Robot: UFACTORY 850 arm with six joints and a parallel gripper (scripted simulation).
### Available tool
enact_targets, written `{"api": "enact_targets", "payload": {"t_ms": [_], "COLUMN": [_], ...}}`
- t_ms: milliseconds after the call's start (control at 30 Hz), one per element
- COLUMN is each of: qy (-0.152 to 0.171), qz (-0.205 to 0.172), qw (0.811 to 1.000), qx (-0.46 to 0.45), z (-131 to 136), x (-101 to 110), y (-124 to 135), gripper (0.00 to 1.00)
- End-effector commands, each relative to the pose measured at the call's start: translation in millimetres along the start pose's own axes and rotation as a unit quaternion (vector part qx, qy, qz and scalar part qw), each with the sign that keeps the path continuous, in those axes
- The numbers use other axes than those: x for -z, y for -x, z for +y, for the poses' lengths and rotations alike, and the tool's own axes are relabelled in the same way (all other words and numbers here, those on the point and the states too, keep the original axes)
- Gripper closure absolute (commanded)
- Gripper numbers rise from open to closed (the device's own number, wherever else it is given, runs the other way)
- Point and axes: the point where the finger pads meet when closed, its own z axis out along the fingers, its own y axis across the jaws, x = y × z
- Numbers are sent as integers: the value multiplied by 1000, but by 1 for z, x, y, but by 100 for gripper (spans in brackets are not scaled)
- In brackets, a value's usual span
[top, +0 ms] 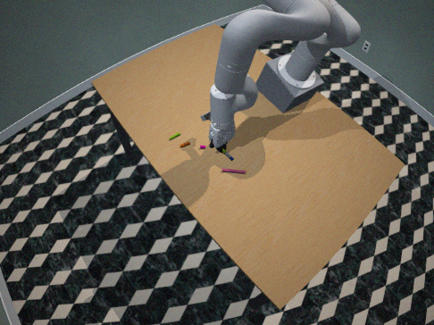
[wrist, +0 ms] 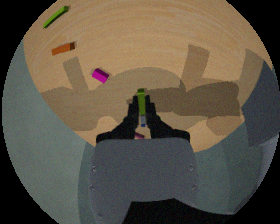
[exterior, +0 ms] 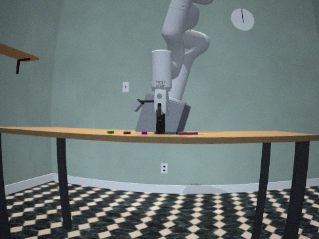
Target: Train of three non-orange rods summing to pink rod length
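Observation:
My gripper (top: 218, 146) (exterior: 160, 132) (wrist: 141, 101) is down at the table, its fingers slightly open on both sides of a lime rod (wrist: 141, 106), with very narrow gaps. The lime rod lies flat. A grey rod (top: 228, 154) (wrist: 143, 118) and a short blue rod (top: 231, 158) (wrist: 143, 125) continue from its end in about one line; the fingers partly hide the joint of lime and grey. The pink rod (top: 234, 170) (exterior: 188, 133) (wrist: 139, 135) lies apart, beyond the blue end. A magenta rod (top: 203, 146) (exterior: 144, 132) (wrist: 100, 75) lies apart, beside the gripper.
An orange rod (top: 185, 144) (exterior: 127, 132) (wrist: 63, 49) and another lime-coloured rod (top: 174, 136) (exterior: 110, 132) (wrist: 56, 17) lie farther off, past the magenta rod. The arm's shadow falls on the wooden table (top: 290, 209) around the line of rods.

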Motion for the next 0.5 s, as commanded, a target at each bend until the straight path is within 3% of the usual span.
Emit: {"api": "enact_targets", "payload": {"t_ms": [0, 133, 267, 467], "qy": [-1, -1, -1, -1], "qz": [0, 0, 0, 0], "qw": [1000, 1000, 1000, 1000], "qx": [0, 0, 0, 0], "z": [-1, -1, -1, -1], "x": [0, 0, 0, 0], "y": [0, 0, 0, 0], "gripper": [84, 84, 76, 76]}}
